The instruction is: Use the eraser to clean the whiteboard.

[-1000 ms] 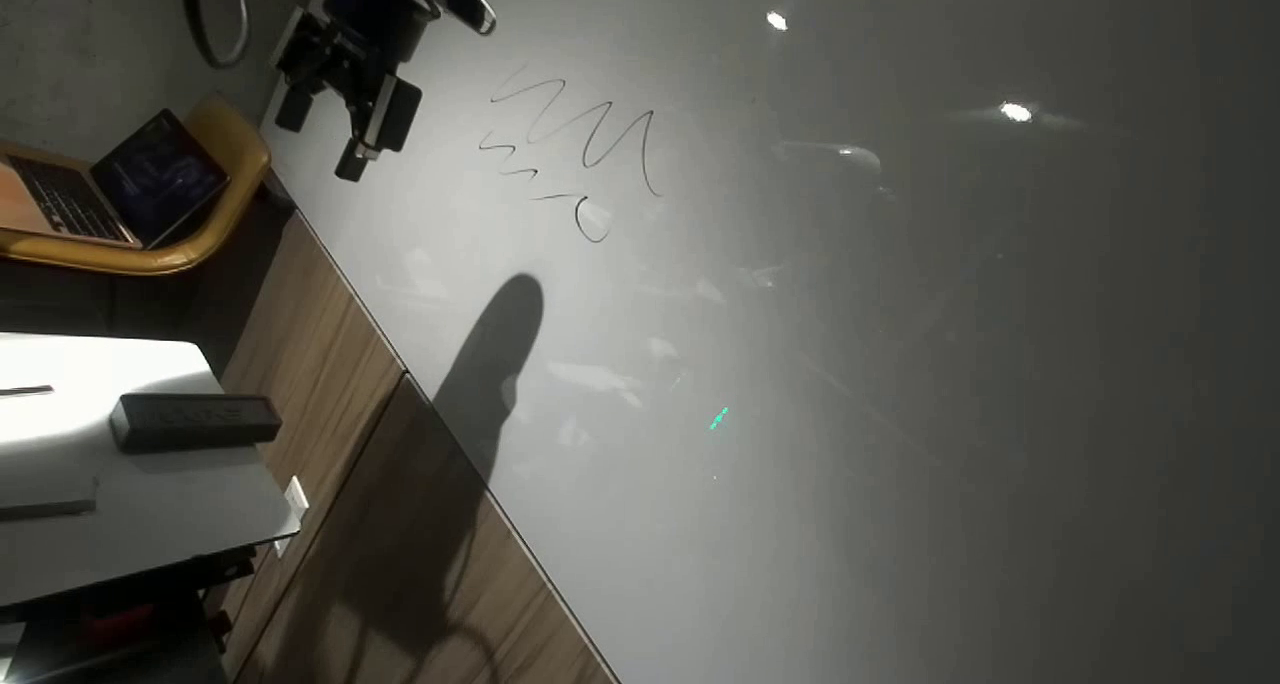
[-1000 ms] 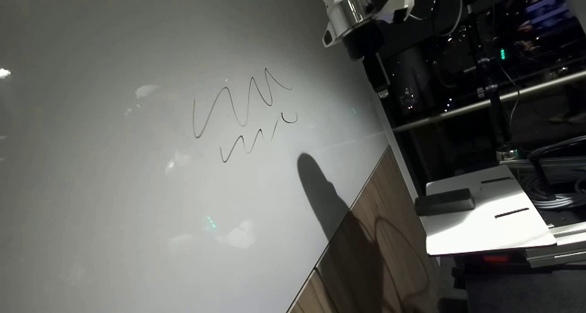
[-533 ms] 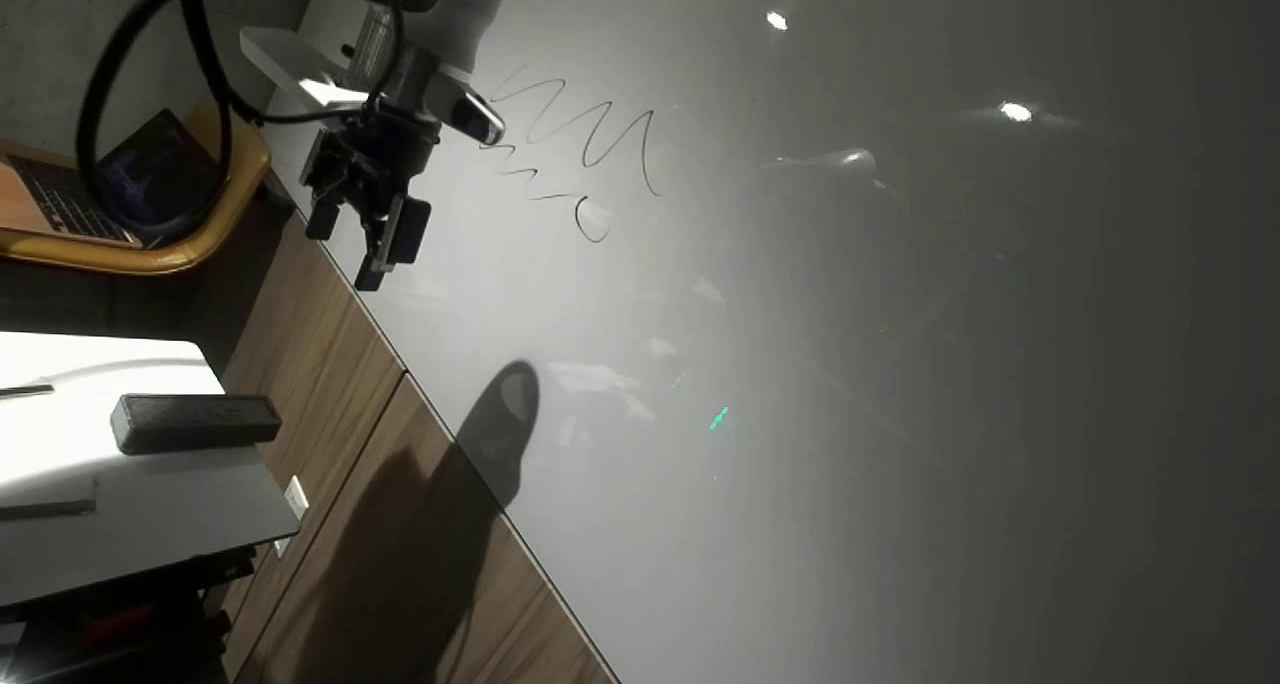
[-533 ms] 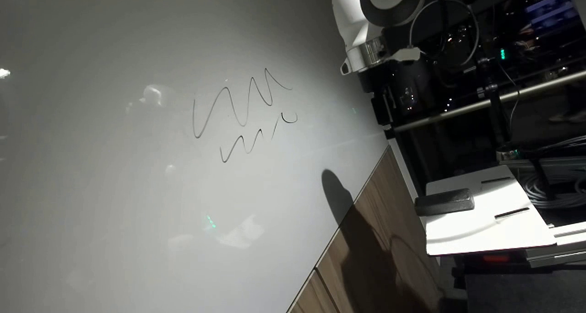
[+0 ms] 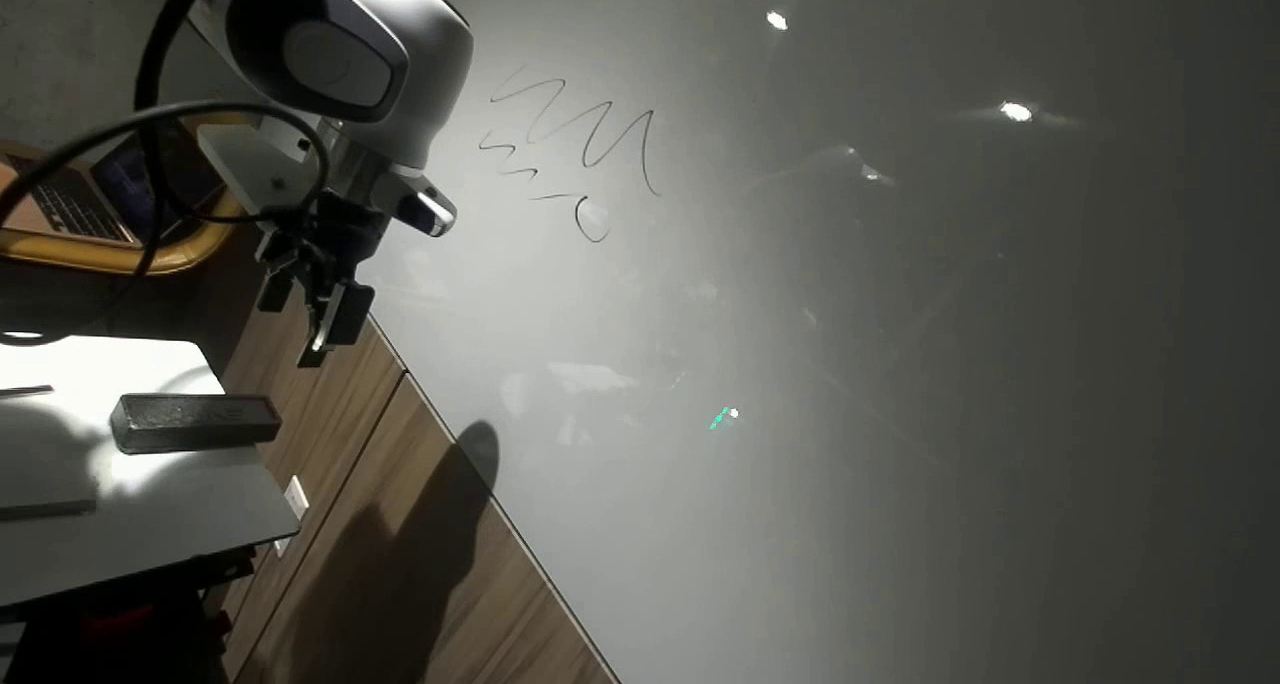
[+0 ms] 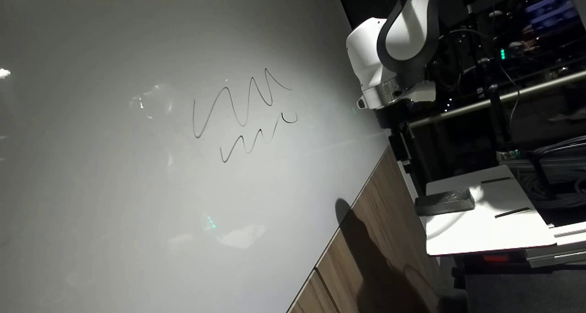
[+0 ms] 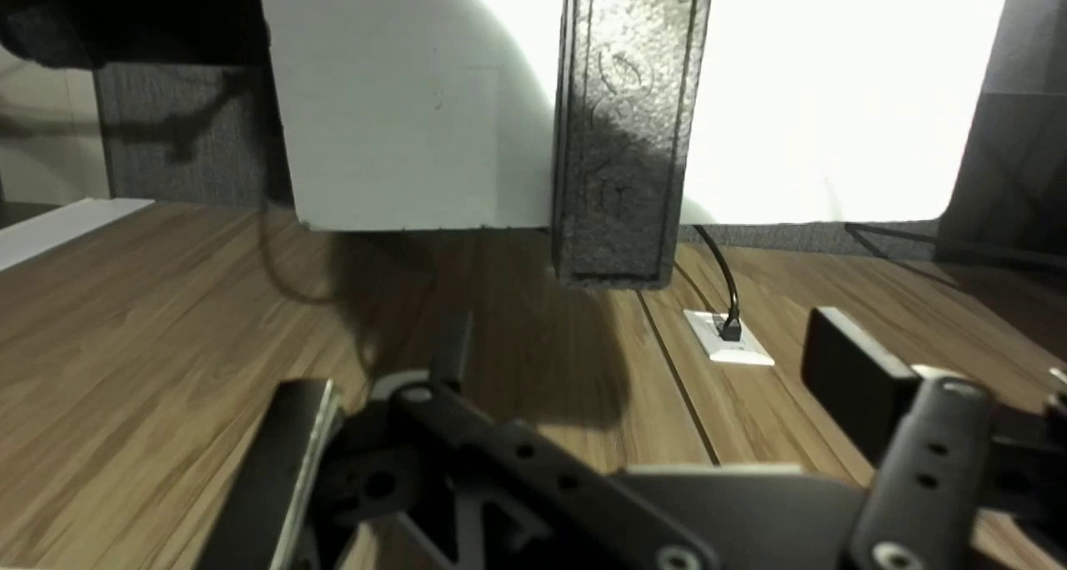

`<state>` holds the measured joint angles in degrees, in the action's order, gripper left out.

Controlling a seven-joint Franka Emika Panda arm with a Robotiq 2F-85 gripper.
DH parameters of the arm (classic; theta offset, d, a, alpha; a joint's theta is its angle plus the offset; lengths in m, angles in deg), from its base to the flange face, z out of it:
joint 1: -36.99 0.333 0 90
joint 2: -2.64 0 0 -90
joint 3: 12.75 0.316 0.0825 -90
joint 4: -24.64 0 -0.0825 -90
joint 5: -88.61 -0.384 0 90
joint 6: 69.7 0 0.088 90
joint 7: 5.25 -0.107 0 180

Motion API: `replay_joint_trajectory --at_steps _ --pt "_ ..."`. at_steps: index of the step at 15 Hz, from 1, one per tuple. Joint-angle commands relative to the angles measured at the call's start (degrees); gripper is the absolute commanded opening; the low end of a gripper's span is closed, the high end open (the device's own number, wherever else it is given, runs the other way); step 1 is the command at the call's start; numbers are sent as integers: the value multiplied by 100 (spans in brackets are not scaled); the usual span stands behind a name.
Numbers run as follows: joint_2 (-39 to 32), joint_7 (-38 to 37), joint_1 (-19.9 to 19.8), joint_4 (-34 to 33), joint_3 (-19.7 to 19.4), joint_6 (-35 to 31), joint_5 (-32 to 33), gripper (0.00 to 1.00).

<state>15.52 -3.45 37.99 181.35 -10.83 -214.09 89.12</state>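
The tool [image 7: 642, 366] is nearest, its jaws spread wide around nothing. Ahead of it lies the whiteboard eraser [image 7: 621, 128], flat on the white bench [image 7: 383, 137], 1 end jutting past the edge. That overhang looks like the main hazard: a low or off-centre approach could bump the free end and tip the eraser or shove it off. If the jaws close on that tip alone, it may swivel once pressed against a surface. Its long axis crosses the bench's edge almost squarely, the overhanging end pointing towards the wood-grain panel [image 7: 167, 320]; in the wrist view that axis lines up with the gap between the jaws, so a pinch across the short width seems to suit. Past the panel, the glossy whiteboard [image 5: 800, 524] carries dark marker scribbles [image 6: 248, 105], so the wiping seems yet to be done.
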Motion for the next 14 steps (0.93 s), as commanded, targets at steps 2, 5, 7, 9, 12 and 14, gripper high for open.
replay_joint_trajectory --at_steps 2,5,7,9,12,14 --pt "-173 -141 182 52 50 -49 -239 100" --pt "-395 -199 321 86 111 -125 -393 100" --pt "-570 -241 379 90 167 -172 -425 100" --pt "-770 -301 396 97 206 -244 -414 100" --pt "-950 -529 335 110 216 -229 -171 100" --pt "-969 -681 324 110 213 -150 -52 100"
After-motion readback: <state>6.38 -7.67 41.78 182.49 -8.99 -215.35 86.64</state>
